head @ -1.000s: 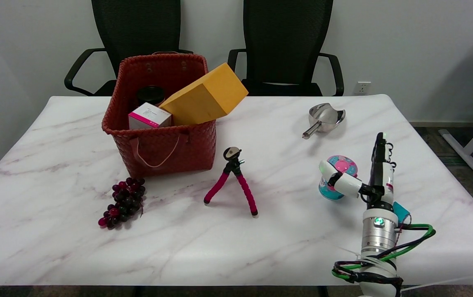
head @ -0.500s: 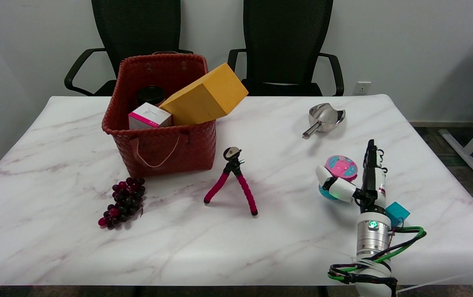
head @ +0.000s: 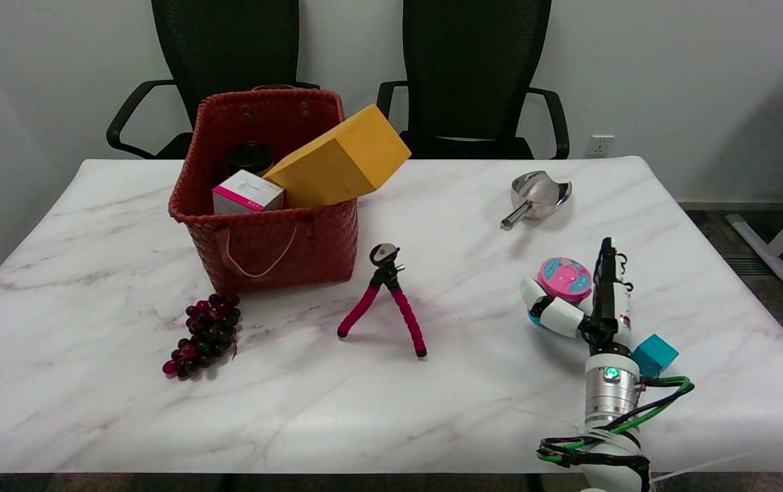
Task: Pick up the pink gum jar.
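The pink gum jar [head: 564,278], with a pink lid and a teal body, stands on the right part of the marble table [head: 432,383]. My right hand [head: 586,304] reaches in from the lower right and brackets the jar. Its thumb [head: 550,311] lies across the jar's near left side and hides the lower body. The straight fingers [head: 607,283] stand edge-on just right of the lid. Whether they touch the jar does not show, and the jar still rests on the table.
A teal cube [head: 652,355] sits right beside my wrist. A steel scoop [head: 535,196] lies behind the jar. A pink-legged mini tripod [head: 385,301] stands mid-table, grapes [head: 205,333] at the left, and a red woven basket [head: 265,236] holds a yellow block [head: 340,160] and a small box.
My right hand has moved down at the jar, and the fingers still stand close beside the lid. The teal cube has come into fuller view. The jar has stayed put.
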Controlling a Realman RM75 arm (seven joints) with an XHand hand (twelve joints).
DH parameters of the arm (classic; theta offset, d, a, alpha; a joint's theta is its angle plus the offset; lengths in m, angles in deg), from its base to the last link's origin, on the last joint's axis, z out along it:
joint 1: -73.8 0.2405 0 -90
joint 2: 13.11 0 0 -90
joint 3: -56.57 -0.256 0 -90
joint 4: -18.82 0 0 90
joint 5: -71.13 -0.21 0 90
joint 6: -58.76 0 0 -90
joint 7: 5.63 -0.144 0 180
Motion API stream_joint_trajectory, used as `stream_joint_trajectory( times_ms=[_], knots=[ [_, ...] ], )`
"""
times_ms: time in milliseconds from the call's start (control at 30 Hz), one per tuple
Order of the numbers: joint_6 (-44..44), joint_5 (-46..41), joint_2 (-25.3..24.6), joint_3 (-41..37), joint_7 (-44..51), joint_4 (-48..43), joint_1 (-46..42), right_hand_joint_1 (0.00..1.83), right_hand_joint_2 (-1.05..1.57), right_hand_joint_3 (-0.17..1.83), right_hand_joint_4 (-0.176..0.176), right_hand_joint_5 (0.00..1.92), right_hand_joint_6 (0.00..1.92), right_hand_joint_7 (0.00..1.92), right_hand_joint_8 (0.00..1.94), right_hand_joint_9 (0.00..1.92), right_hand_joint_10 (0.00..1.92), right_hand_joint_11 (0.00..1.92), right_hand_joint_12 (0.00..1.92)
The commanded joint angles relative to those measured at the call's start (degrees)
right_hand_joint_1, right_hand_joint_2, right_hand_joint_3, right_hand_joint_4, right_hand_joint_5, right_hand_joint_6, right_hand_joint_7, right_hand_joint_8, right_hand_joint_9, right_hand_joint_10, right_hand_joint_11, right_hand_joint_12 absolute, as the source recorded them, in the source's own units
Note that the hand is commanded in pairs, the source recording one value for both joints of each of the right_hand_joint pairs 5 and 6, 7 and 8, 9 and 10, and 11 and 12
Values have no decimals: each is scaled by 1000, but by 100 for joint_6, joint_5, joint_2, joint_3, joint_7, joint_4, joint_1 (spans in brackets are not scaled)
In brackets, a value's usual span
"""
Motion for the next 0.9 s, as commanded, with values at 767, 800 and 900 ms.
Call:
stream_joint_trajectory(
  times_ms=[767,800,900],
  knots=[
    [-821,48,-81,-421,-573,566,267,1175,431,708,0,0,0,0,0,0,0,0,0],
    [-836,48,-75,-421,-602,574,269,1175,431,709,0,0,0,0,0,0,0,0,0],
    [-886,48,-73,-421,-609,584,291,1174,432,710,0,0,0,0,0,0,0,0,0]
  ],
)
